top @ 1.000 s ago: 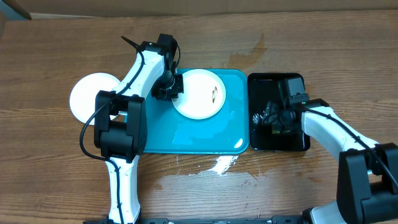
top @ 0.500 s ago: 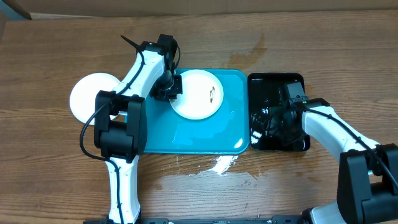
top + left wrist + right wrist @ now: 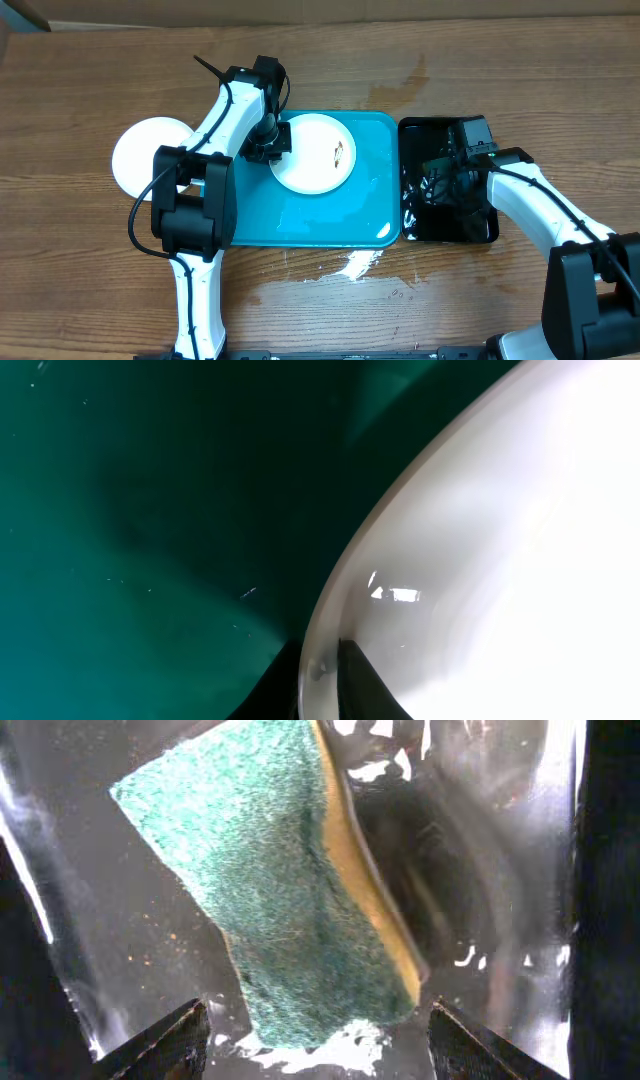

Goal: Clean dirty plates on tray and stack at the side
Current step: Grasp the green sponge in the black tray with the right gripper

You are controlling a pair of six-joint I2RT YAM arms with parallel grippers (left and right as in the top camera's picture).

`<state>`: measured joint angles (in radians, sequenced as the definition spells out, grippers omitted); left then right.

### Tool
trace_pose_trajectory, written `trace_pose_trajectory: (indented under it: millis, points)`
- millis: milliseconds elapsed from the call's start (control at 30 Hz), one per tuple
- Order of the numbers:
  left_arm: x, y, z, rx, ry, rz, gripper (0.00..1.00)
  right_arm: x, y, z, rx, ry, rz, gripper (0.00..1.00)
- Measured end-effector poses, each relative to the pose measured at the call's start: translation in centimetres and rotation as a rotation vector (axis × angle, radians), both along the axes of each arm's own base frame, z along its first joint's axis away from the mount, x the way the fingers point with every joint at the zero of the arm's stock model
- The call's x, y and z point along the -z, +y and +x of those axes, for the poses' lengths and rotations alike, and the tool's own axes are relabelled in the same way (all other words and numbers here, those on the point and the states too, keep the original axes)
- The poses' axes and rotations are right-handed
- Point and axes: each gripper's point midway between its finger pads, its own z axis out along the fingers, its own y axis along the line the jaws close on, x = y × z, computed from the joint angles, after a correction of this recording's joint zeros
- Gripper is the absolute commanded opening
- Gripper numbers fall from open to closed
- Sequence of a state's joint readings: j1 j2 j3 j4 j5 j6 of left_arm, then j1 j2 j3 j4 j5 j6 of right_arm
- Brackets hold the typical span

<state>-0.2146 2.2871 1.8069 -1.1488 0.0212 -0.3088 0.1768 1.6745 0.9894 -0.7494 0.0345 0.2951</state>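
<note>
A white plate (image 3: 312, 160) with a small brown smear lies at the back of the turquoise tray (image 3: 330, 215). My left gripper (image 3: 272, 141) is shut on the plate's left rim. In the left wrist view its dark fingertips (image 3: 360, 685) pinch the rim of the plate (image 3: 500, 560) above the tray (image 3: 150, 510). A second white plate (image 3: 140, 158) rests on the table left of the tray, partly behind the left arm. My right gripper (image 3: 440, 185) hangs open over the black tray. Its fingers (image 3: 160, 1045) straddle a green and yellow sponge (image 3: 290, 890) without touching it.
The narrow black tray (image 3: 430, 135) stands right of the turquoise tray, wet and glossy inside. A puddle of water lies on the wooden table in front of the turquoise tray. A cardboard edge (image 3: 300, 12) runs along the back.
The plate in the left gripper has slid slightly left on the tray. The right gripper has shifted a little inside the black tray, over the sponge.
</note>
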Motion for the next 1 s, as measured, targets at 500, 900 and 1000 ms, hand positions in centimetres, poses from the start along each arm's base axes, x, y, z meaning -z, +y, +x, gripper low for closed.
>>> trace_pose_trajectory:
  millis: [500,900,1000]
  points:
    - [0.0,0.1,0.0,0.000,0.002,0.004,0.14,0.2,-0.4,1.6,-0.001,-0.082,-0.028,0.66]
    - [-0.1,0.1,0.0,0.000,0.001,0.005,0.13,0.9,2.0,-2.1,-0.067,0.073,0.119,0.61]
    - [-0.1,0.1,0.0,0.000,0.001,0.005,0.13,1.0,1.8,-2.6,-0.073,0.090,0.106,0.62]
